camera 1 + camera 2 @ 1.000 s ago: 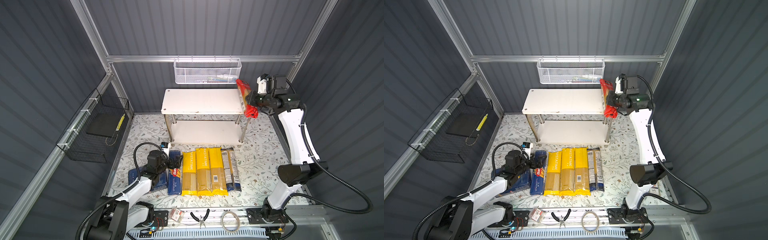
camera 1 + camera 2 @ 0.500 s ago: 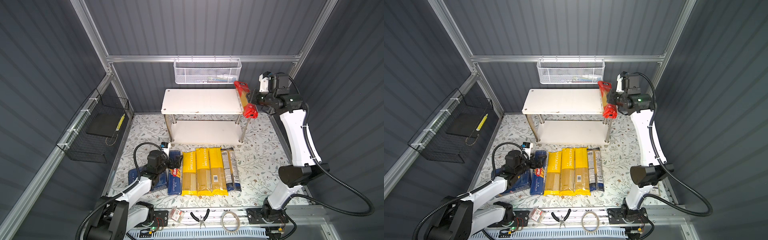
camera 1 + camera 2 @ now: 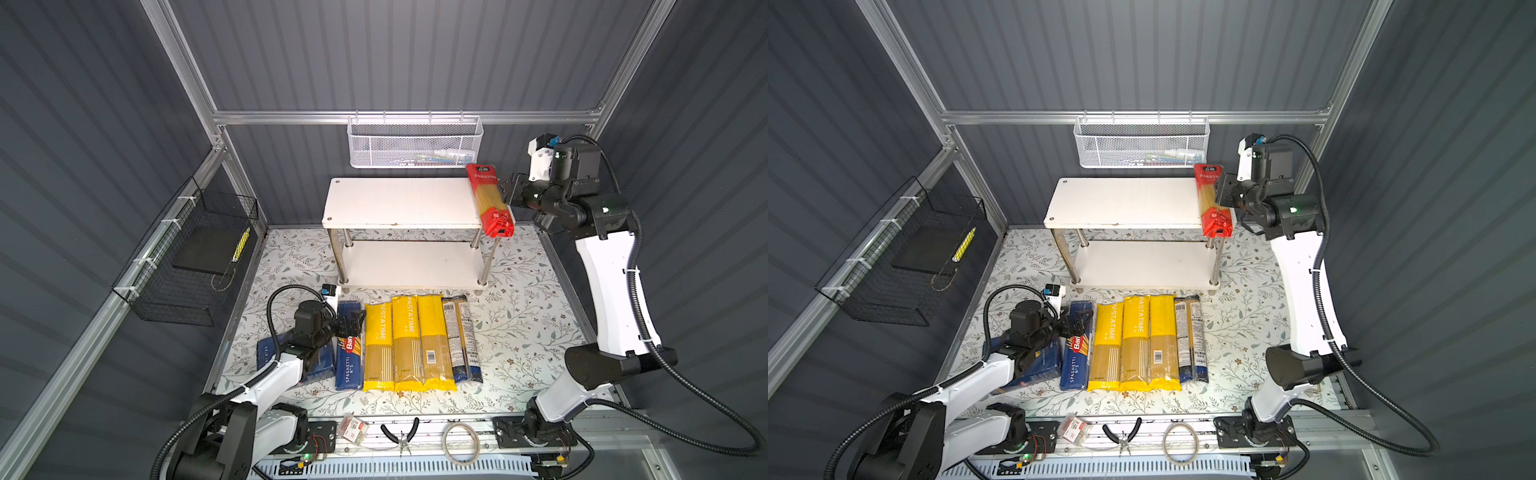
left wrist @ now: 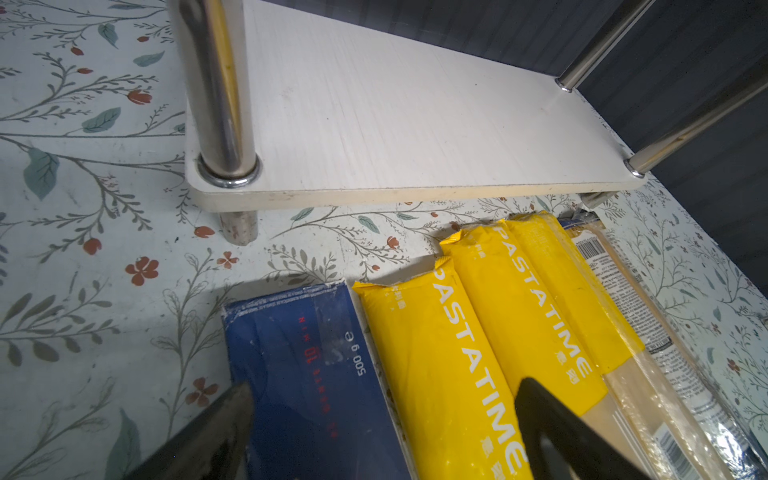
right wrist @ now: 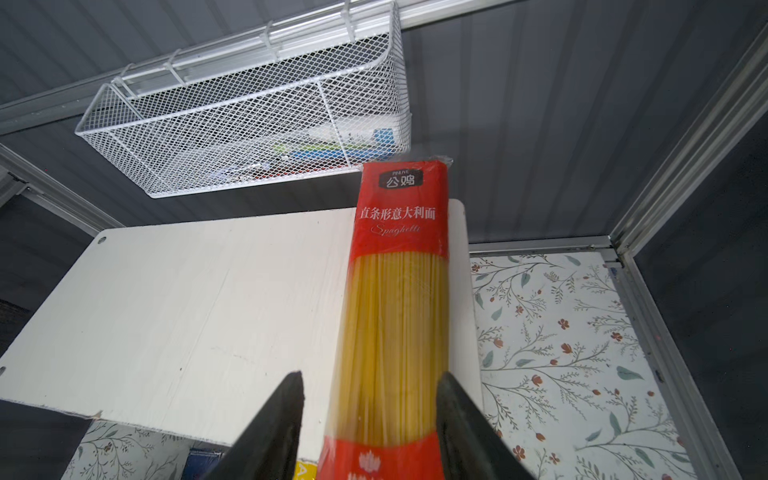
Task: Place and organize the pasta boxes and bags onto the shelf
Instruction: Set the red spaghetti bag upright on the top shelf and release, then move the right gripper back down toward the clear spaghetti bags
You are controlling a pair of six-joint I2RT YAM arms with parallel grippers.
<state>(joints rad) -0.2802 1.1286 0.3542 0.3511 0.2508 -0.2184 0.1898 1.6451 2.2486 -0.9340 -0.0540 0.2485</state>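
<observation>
One red bag (image 3: 488,195) lies on the right end of the top shelf (image 3: 399,203), its front end poking over the edge. I have put it down: my right claw (image 5: 370,376) is half wide, clear of it. Next I should keep backing away.

Red-and-clear plastic spaghetti bag (image 5: 399,291): "PINLIVE", "公鸡", "直条形意大利面", "Spaghetti". Dark blue cardboard pasta box (image 3: 348,365): "SPAGHETTI N°5", "500 g e"; brand partly hidden, starts "Bar". Yellow plastic pasta bag (image 4: 449,353) right of it: "PASTATIME". Next yellow bag (image 4: 552,316): same.
</observation>
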